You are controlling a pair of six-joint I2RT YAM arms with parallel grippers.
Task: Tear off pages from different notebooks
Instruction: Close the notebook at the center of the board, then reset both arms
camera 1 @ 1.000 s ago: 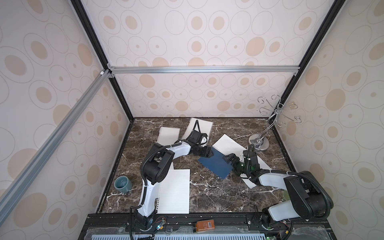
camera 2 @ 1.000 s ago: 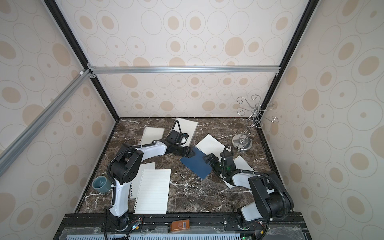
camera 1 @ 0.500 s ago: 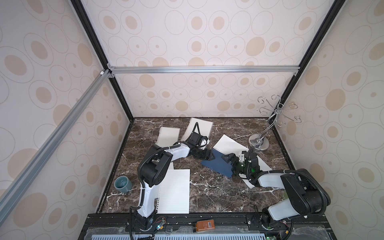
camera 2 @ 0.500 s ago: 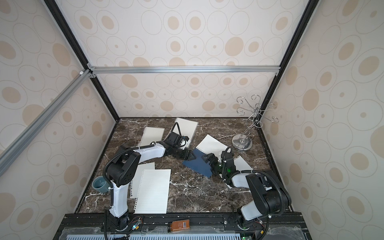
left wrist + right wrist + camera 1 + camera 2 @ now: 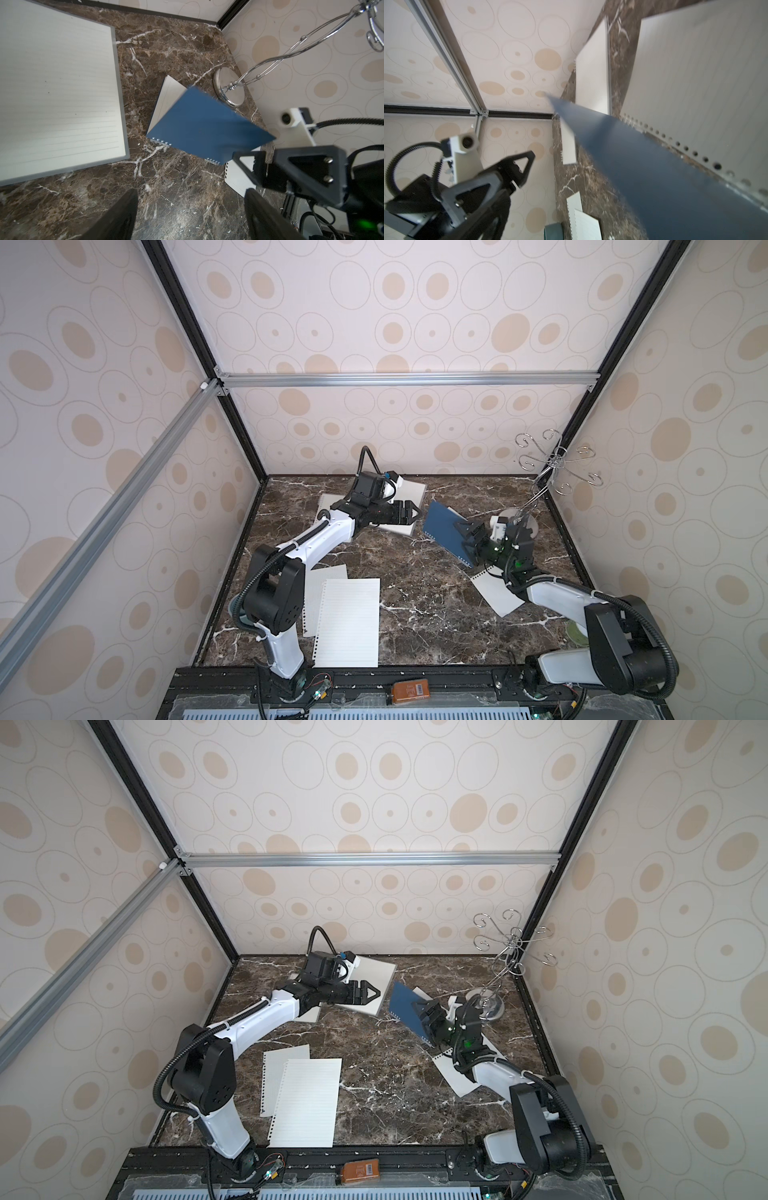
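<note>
Left jaws: left gripper stands wide apart, holding nothing, over the larger white notebook at upper centre.
Right jaws: right gripper is spread wide against the blue notebook, right of centre; no clamp on it shows.
Blue notebook: on the table, its cover raised over its white pages.
Loose sheets: two overlapping pages lie lower left of centre; one page lies beneath the right arm.
Container: teal cup, seen in the right wrist view and partly behind the left arm in the top left view; its inside is not visible.
</note>
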